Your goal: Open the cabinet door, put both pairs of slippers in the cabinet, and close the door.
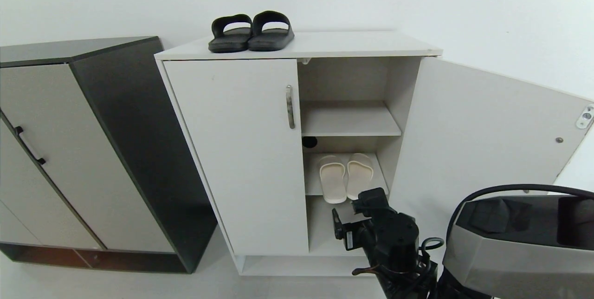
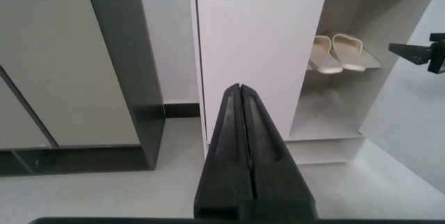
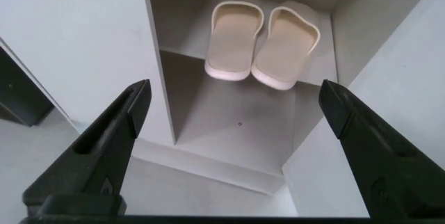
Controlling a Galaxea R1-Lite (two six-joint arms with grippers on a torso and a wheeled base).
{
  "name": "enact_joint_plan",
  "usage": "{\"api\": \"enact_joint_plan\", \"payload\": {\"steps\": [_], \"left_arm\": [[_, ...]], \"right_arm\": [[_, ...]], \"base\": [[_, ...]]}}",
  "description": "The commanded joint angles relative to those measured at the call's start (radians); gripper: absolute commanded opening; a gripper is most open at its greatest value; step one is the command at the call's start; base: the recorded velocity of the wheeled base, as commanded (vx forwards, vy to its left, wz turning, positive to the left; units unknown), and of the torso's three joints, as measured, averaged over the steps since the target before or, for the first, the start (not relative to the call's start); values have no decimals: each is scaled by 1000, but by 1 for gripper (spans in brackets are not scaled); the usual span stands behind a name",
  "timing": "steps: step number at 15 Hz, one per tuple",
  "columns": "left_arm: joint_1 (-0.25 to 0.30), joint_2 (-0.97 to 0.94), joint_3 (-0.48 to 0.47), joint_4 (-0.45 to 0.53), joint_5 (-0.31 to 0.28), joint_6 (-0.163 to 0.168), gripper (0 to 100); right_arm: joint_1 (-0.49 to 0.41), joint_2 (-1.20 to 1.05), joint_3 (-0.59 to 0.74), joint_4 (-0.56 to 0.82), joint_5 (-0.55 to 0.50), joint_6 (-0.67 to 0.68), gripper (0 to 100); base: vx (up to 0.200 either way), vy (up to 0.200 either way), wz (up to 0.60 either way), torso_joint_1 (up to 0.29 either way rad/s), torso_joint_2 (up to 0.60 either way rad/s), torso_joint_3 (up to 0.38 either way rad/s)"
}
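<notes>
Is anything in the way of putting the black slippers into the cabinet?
Nothing visible is in the way. The black slippers sit on the cabinet top, the right door stands open, and the cream slippers lie on the middle shelf, leaving the upper shelf free.

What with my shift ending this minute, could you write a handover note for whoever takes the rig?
Left gripper: jaws shut, empty, low before the closed left door.
Right gripper: jaws open, empty, facing the open side.
Right door stands open. White slippers lie on a shelf inside; black slippers sit on the cabinet top.
Done: door opened, white pair stored.
To do: store black pair, close door.
</notes>
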Motion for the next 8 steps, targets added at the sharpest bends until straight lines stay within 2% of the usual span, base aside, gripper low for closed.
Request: {"api": "enact_joint_plan", "payload": {"steps": [1,6,8], "left_arm": [[1,1,0,0,2,1,0],[1,1,0,0,19,-8,0],[1,1,0,0,19,-8,0]], "right_arm": [[0,18,3,-1,0,0,100],[-3,33,6,-3,1,9,100],[-3,33,18,-3,3,11,100]], "base": [[0,0,0,0,0,0],[0,0,0,0,0,0],[0,200,0,2,5,7]]}}
